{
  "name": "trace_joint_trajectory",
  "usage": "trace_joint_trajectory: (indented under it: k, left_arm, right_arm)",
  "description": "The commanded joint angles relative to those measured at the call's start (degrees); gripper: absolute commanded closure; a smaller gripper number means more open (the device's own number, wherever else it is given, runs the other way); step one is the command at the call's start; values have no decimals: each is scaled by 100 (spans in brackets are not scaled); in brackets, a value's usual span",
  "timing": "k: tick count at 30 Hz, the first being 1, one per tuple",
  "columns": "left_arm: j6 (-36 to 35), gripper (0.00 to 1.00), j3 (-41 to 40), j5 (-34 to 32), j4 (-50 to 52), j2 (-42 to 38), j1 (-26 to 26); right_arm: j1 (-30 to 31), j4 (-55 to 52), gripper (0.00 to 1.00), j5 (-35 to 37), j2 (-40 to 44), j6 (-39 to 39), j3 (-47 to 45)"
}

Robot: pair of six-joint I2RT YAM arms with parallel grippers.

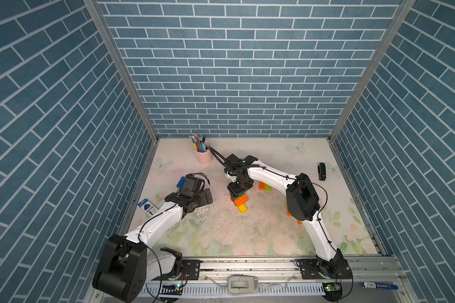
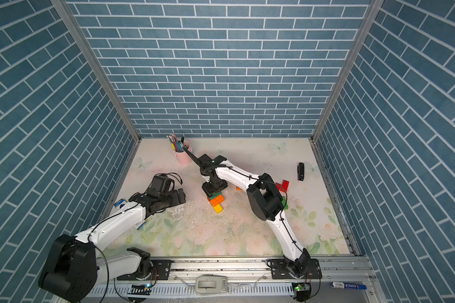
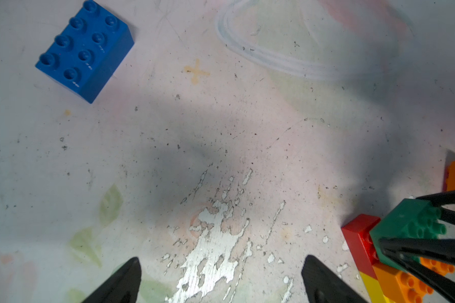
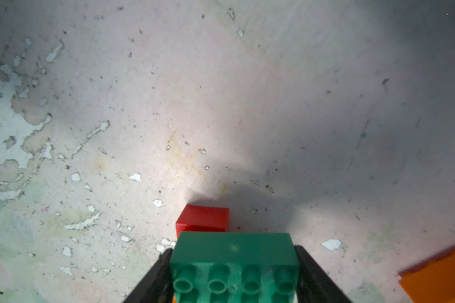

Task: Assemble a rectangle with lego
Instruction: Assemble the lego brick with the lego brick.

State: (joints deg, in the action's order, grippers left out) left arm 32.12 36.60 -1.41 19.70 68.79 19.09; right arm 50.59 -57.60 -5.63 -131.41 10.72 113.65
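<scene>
Dark green brick (image 1: 240, 196) clamped in the jaws of the right arm (image 1: 271, 174) sits over a cluster (image 1: 241, 203) of orange, yellow and red lego at mid-tabletop (image 1: 221, 236) in both top views; an orange-and-lime pair (image 1: 264, 186) lies close by, toward the back wall. Jaws of the left arm (image 1: 166, 213) stand wide apart over bare tabletop nearby. Left wrist view: a blue brick (image 3: 83, 49) lies alone, well apart from the cluster. Right wrist view: the jaws press the green brick's two short ends, a red brick (image 4: 202, 219) poking out beneath it.

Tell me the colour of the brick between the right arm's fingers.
It's a dark green brick, clearest in the right wrist view.
</scene>
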Motion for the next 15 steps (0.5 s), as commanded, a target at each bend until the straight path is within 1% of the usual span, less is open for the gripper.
trace_joint_trajectory:
  k: [1, 13, 15]
  left_arm:
    - [-80, 3, -100, -7, -19, 5, 16]
    - [-76, 3, -118, 0, -46, 24, 16]
    - [-80, 3, -131, 0, -46, 14, 13]
  right_arm:
    - [22, -172, 80, 8, -157, 124, 165]
    - [124, -348, 81, 27, -100, 97, 386]
    - [135, -369, 81, 158, -103, 98, 408]
